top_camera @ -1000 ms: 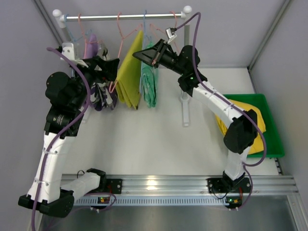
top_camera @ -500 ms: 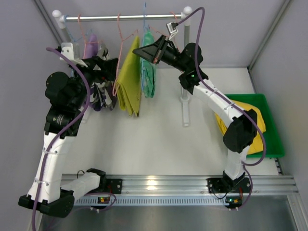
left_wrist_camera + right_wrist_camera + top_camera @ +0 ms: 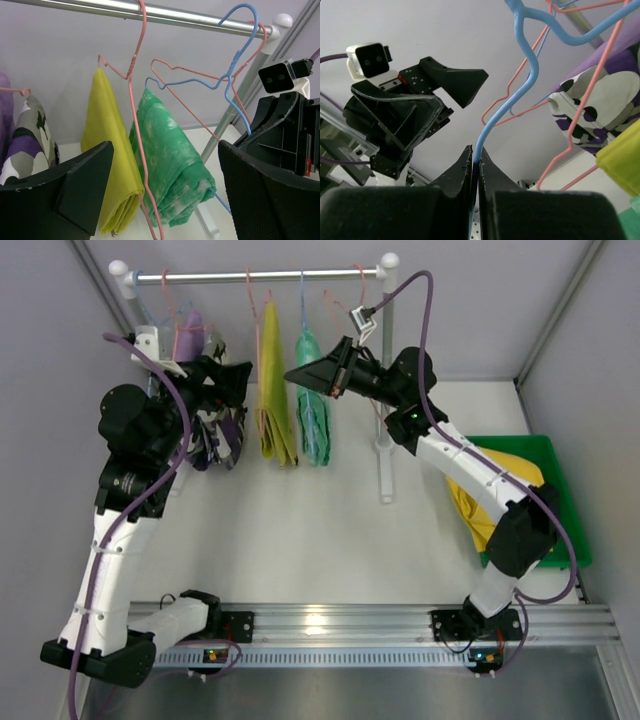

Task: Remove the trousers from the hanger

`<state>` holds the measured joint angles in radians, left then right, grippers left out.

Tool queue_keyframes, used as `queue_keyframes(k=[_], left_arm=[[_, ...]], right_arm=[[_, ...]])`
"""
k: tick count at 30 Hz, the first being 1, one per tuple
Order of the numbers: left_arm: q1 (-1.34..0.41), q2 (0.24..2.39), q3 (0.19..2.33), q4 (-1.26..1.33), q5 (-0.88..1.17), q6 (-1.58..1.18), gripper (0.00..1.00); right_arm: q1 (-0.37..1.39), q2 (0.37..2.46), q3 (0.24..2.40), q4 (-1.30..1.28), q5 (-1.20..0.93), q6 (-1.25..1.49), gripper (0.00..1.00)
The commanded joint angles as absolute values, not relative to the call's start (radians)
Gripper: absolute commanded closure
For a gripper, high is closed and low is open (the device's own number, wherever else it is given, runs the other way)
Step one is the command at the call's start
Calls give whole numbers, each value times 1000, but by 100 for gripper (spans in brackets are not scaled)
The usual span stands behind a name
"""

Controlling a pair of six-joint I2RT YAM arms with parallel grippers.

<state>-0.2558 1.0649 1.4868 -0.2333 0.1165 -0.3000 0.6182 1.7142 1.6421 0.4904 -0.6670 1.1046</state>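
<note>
Right claw (image 3: 475, 156) is clenched on the thin wire of the blue hanger (image 3: 486, 132), on its sloping shoulder. Left claw (image 3: 165, 150) is released, jaws wide, nothing in them, facing the hanging cloth from the left.

Mint green trousers (image 3: 170, 165) are folded over the blue hanger's bar. It is held up by the right claw, hook off the rail (image 3: 100, 6) and in front of it. Olive-yellow trousers (image 3: 110, 145) hang just left of them on a pink hanger (image 3: 129, 115). Bright yellow trousers (image 3: 522, 465) lie in the green bin (image 3: 572, 530) on the right.

Risks, my read:
- The pinch is on bare round wire. The hanger can pivot or slip in the right claw and swing the cloth away from the left claw.
- An empty pink hanger (image 3: 192, 71) crosses the blue one near the hook. Moving the blue one may drag it along or snag.
- The olive-yellow pair's pink hanger wire runs right through the left claw's gap. Closing here could grab wire or the wrong pair.
- A pull on the mint pair with the hanger loosely held could pull it loose or drop the cloth on the surface (image 3: 330, 530).
- The camouflage garment (image 3: 215, 440) sits against the left arm and could get dragged.

Writing: none readable. There's a small red tag on the right arm in the left wrist view, too small to read.
</note>
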Motion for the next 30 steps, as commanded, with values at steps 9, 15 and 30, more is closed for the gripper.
queue_keyframes(k=[9,15,30], left_arm=[[-239,1078,1494,-86,584,-627,13],[-202,1109,1428,66,672,-959,15],[-337,1109,1315,147,699,-1034,27]], right_arm=[[689,1473,1520,729,-706,982,100],[745,1402,1470,640,-673,896,100],[847,1310,1428,408,-496,719,100]])
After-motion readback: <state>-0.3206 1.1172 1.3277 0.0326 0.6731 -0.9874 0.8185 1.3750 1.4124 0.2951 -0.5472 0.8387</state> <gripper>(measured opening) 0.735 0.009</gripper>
